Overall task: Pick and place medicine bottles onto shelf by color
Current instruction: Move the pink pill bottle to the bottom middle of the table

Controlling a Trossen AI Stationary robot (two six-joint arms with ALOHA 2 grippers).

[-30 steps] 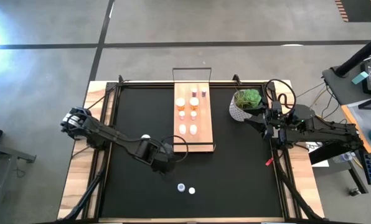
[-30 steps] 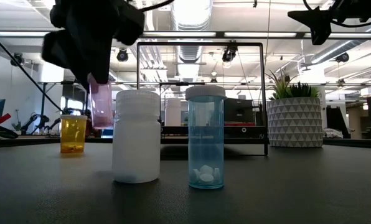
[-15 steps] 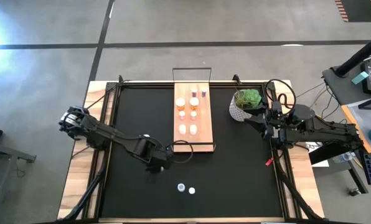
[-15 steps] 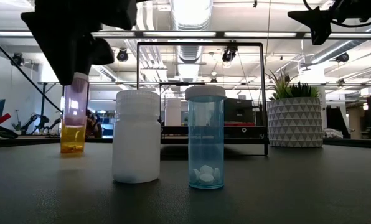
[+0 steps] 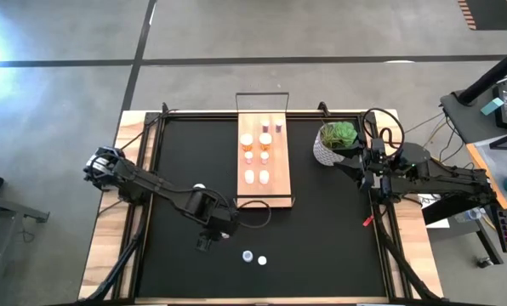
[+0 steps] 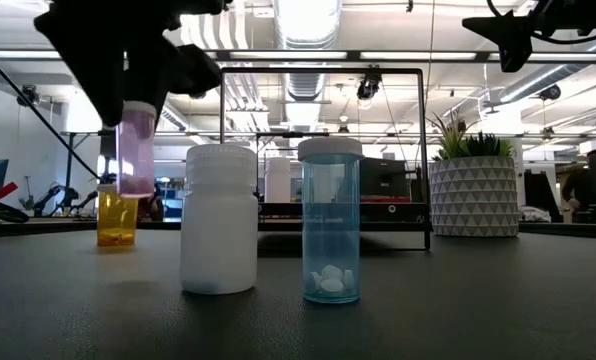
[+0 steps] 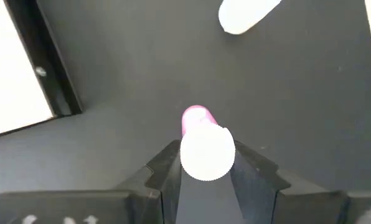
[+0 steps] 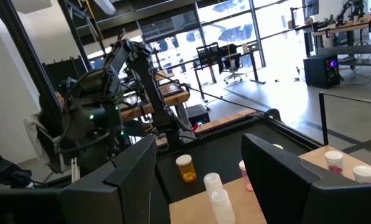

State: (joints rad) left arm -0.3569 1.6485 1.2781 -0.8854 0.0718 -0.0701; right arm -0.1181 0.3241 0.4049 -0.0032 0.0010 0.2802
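Since half a second ago my left gripper (image 5: 204, 243), clamped on a pink bottle (image 6: 135, 148), moved toward lower frame; no label readable.

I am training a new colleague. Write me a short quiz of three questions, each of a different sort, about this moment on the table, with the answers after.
1. True or false: the left gripper holds a pink bottle clear of the black mat.
2. Multiple choice: beside the white bottle in the low view stands (A) a blue bottle with pills, (B) a green cup, (C) a red box.
3. Fill in: the right gripper waits near the potted ______.

Key
1. True; the bottle hangs above the mat in the low view.
2. A, the blue bottle.
3. plant; its fingers are apart and hold nothing.
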